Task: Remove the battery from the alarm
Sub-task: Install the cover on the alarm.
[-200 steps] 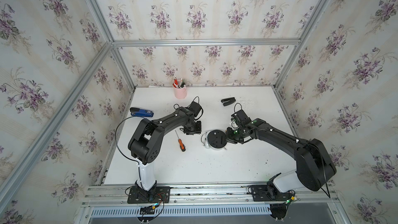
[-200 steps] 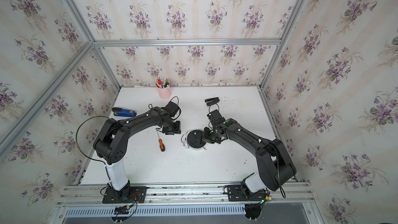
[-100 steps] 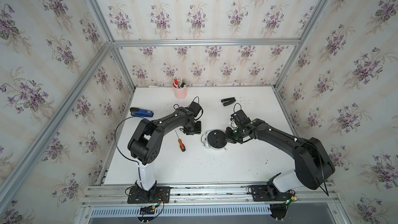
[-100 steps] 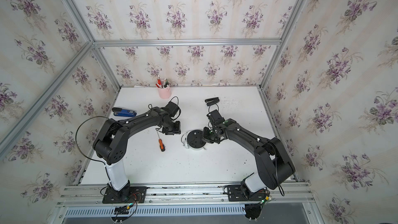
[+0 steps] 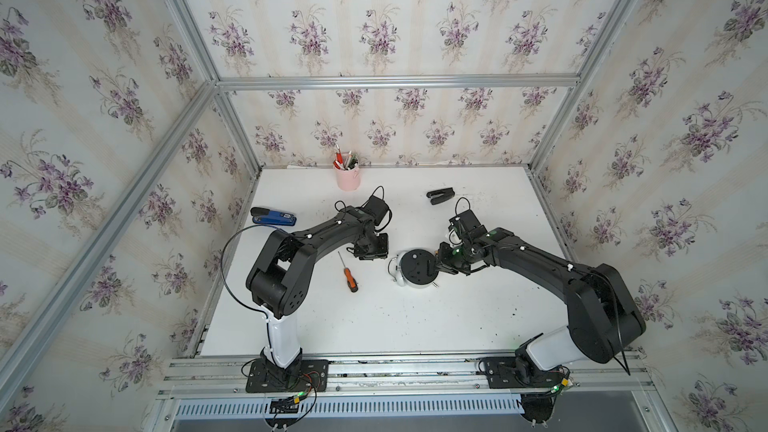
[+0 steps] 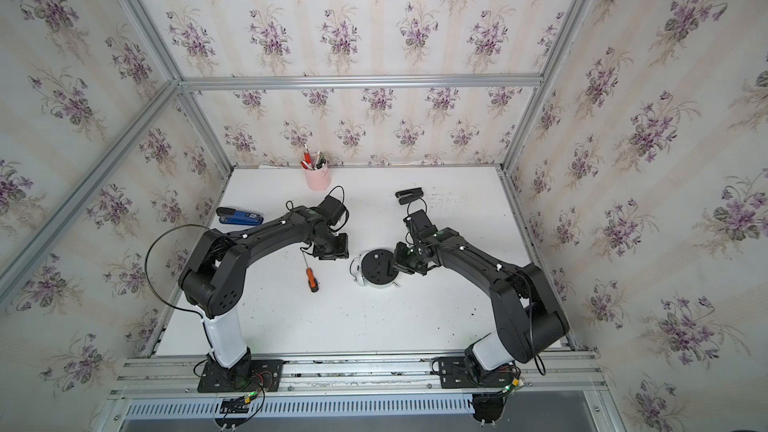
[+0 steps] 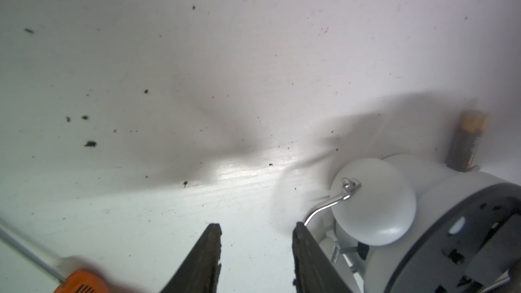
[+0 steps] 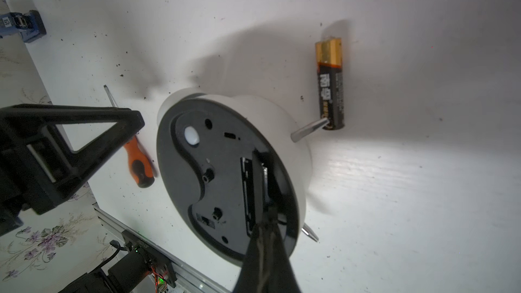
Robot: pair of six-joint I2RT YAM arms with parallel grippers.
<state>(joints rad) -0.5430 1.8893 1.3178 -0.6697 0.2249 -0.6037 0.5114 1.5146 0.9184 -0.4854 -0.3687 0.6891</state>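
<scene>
The alarm (image 5: pixel 417 268) (image 6: pixel 376 268) lies face down near the table's middle, its black round back (image 8: pixel 225 170) up and its white bell (image 7: pixel 372 201) toward my left arm. The battery (image 8: pixel 331 85) (image 7: pixel 465 147), black with a gold end, lies on the table outside the clock, beside one metal foot. My right gripper (image 8: pixel 262 159) (image 5: pixel 436 261) is shut, with its tips in the open slot on the black back. My left gripper (image 7: pixel 256 228) (image 5: pixel 372 249) is open over bare table beside the bell and handle, holding nothing.
An orange-handled screwdriver (image 5: pixel 348 274) (image 8: pixel 139 164) lies just left of the clock. A blue stapler (image 5: pixel 274 216) sits at the left edge. At the back stand a pink cup of pens (image 5: pixel 347 176) and a black clip-like tool (image 5: pixel 440 196).
</scene>
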